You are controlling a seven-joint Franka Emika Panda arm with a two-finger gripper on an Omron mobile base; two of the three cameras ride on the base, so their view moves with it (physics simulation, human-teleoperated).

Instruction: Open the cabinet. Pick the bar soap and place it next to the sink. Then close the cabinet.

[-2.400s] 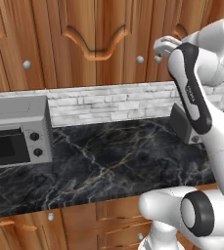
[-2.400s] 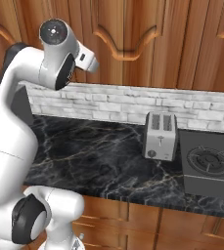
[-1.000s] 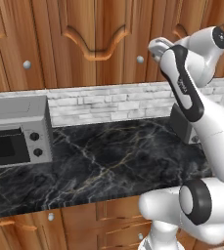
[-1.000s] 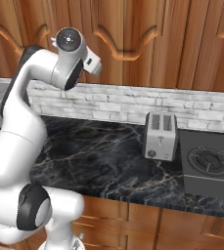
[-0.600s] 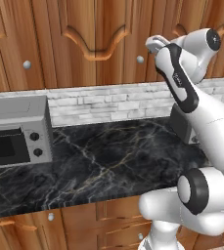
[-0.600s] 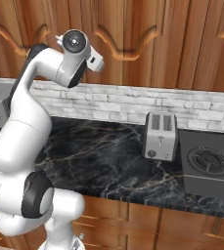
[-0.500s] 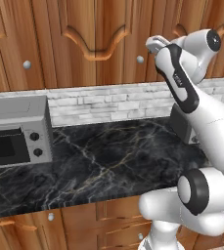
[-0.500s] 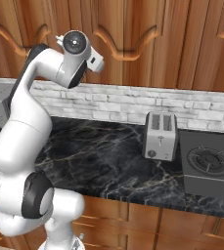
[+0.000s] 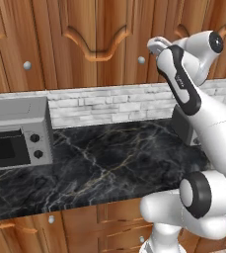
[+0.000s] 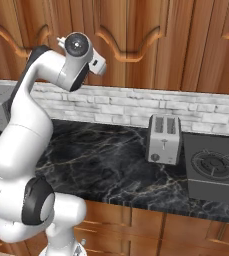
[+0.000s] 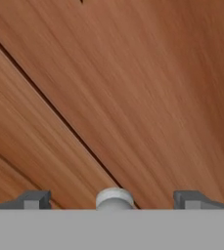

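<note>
My pincer [image 11: 113, 199] is spread wide, its two dark tips at the bottom of the hand view with the small round silver knob [image 11: 114, 197] between them, touching neither. The knob sits on the tall warm-brown wooden cabinet [image 9: 99, 29] with arched trim, filling the upper part of both base views. To do this well, I judge I should ease forward until the tips pass the knob's head, keep it centred, press together firmly, then pull along the door's swing. Lower down, the black veined marble bench [image 10: 111, 160] carries a grey toaster [image 10: 164, 132].
</note>
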